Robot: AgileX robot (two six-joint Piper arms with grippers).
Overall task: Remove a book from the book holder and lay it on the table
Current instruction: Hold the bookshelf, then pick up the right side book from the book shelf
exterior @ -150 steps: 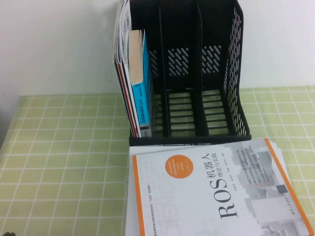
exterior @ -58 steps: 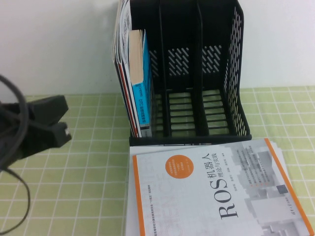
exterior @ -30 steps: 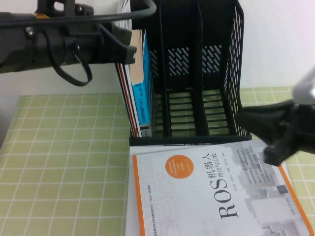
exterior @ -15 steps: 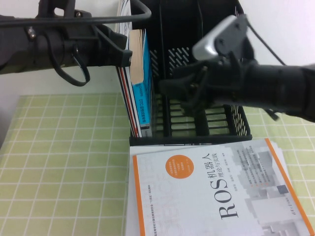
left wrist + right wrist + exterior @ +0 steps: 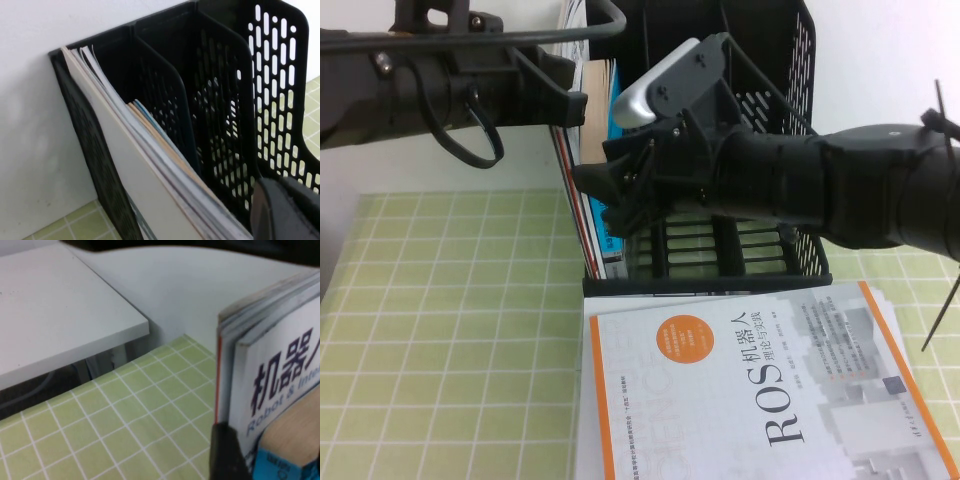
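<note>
At the book holder's (image 5: 790, 130) left compartment: the book (image 5: 280, 385) stands upright among the other volumes, long axis vertical, cover with the black title facing into the holder, spine edges facing the front opening. Right gripper (image 5: 610, 195) is right in front of that compartment, fingers spread, tips level with the book edges, one finger (image 5: 227, 452) just beside the white cover; not closed on anything yet. Left gripper (image 5: 570, 105) hovers at the holder's upper left corner, near the book tops; its fingers are closed. Right arm is nearer the front edges, so I'd judge the pull goes forward, away from the holder's back. ROS book (image 5: 750, 390) lies flat on the table (image 5: 450, 330), just in front of the holder.
</note>
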